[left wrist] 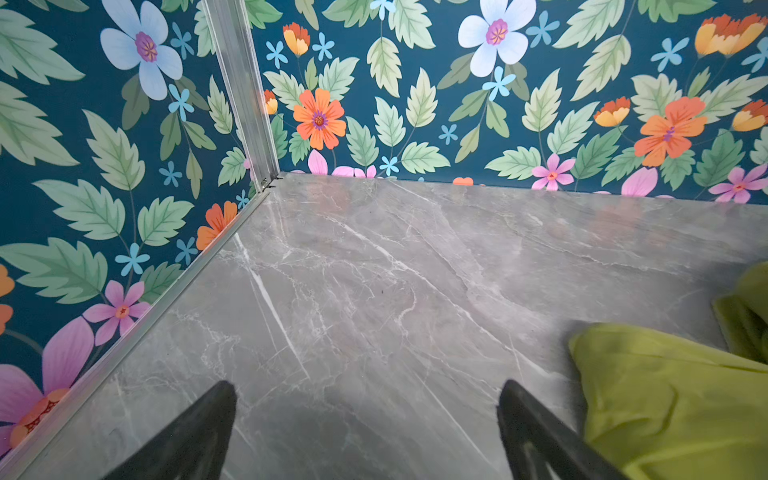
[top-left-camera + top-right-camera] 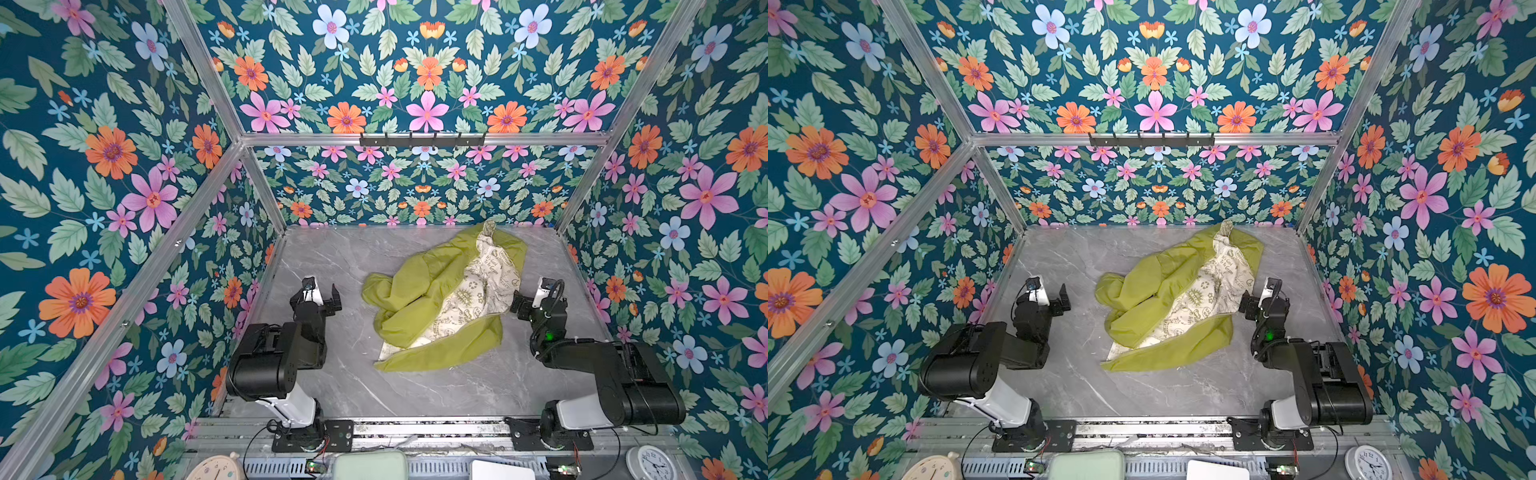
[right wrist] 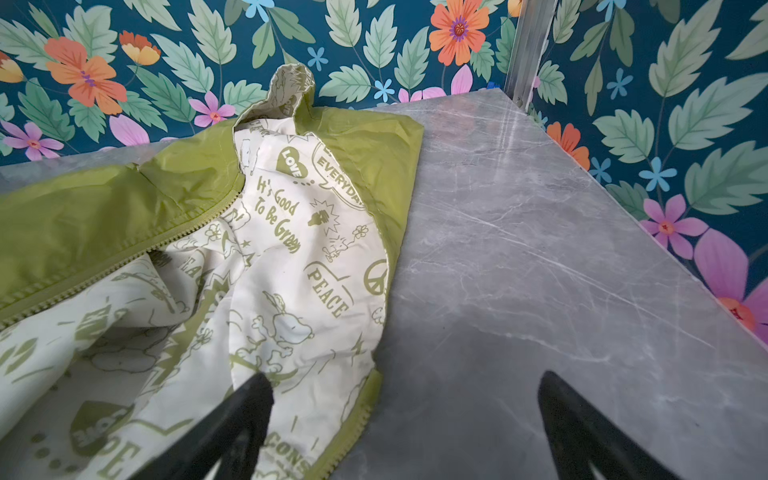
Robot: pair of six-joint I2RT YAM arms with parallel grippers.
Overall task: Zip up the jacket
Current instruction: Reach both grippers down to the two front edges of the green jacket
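The lime-green jacket [image 2: 415,291] [image 2: 1150,286] lies crumpled and unzipped at the middle of the grey marble table [image 2: 332,257], its cream printed lining [image 3: 282,257] facing up. Two separate rows of green zipper teeth [image 3: 124,257] show in the right wrist view, one of them by the hem edge. My left gripper [image 2: 318,297] [image 2: 1050,297] [image 1: 368,388] stands open over bare table, just left of a green sleeve [image 1: 665,395]. My right gripper [image 2: 536,301] [image 2: 1262,301] [image 3: 404,378] is open at the jacket's right edge, one finger over the lining, the other over the table, holding nothing.
Floral walls with aluminium posts [image 1: 245,91] close in the table on three sides. A black hook rail [image 2: 422,140] hangs on the back wall. Clocks [image 2: 652,461] [image 2: 214,467] and a pale green box [image 2: 370,465] sit in front of the arm bases.
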